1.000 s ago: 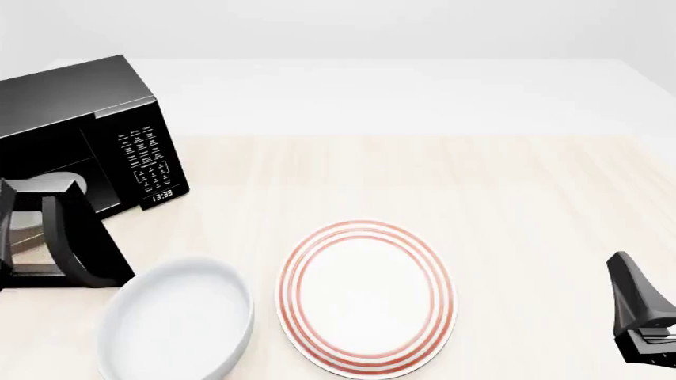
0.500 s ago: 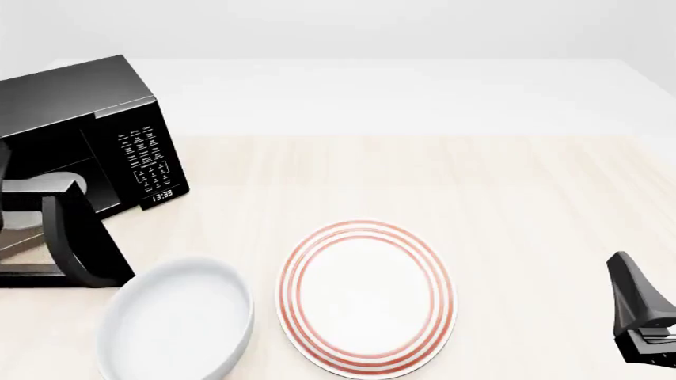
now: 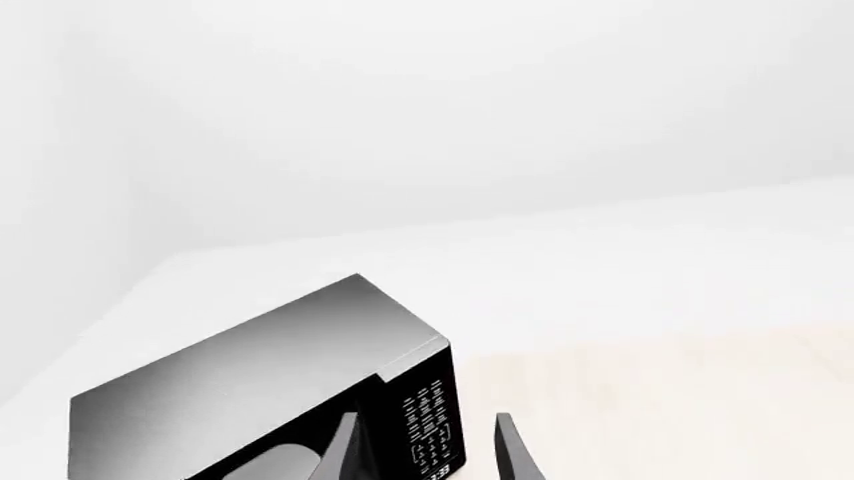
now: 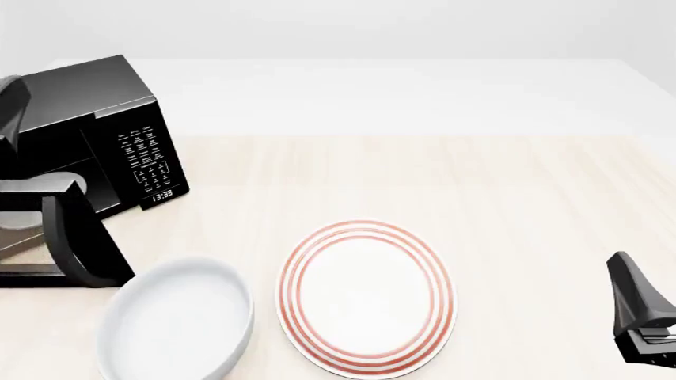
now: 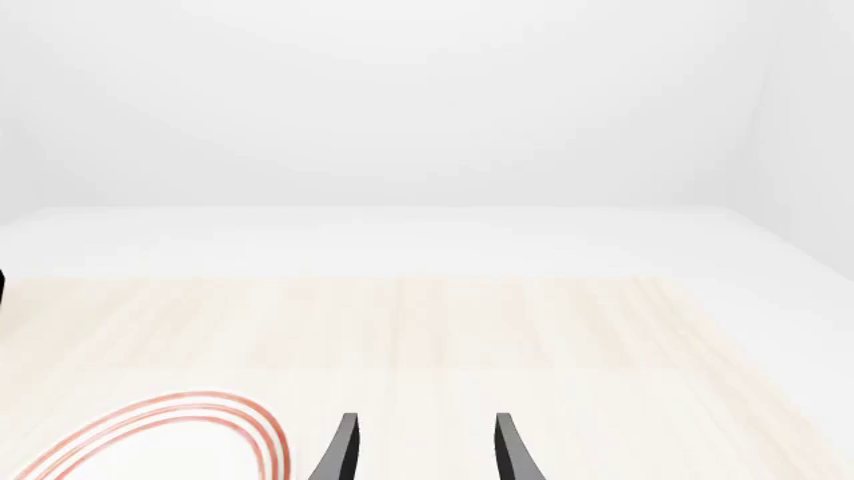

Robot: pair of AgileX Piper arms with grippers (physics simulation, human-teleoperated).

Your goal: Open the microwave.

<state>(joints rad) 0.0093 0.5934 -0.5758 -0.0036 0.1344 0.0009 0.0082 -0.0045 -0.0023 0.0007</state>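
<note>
While the microwave (image 4: 100,131) sits at the far left of the table (image 4: 476,182), turned at an angle so its keypad faces toward the middle, its door (image 4: 58,237) is swung wide out toward the arms' side, and I'd call the job essentially done. That dark door panel stands open near the left edge, just beside the white bowl (image 4: 177,321), with the pale interior showing behind it.

Up above, the left gripper (image 3: 424,455) hangs clear of the oven, looking down over its glossy top and keypad; its two fingers stand apart with nothing between them, so it grips nothing. From the front view only a dark bit of that arm (image 4: 11,103) shows at the left edge, high beside the microwave's roof. My guess is it is held up there to keep out of the door's swing.

Over on the other side, the right gripper (image 5: 424,450) is parked well away, low at the near right corner. Its fingers are spread too and empty, pointing out across bare wood. Sensible enough: the handle is on the left arm's side, so this one has no business there.

Between the two arms lies the red-ringed plate (image 4: 366,297), close beside the bowl, neither touched by anything.
</note>
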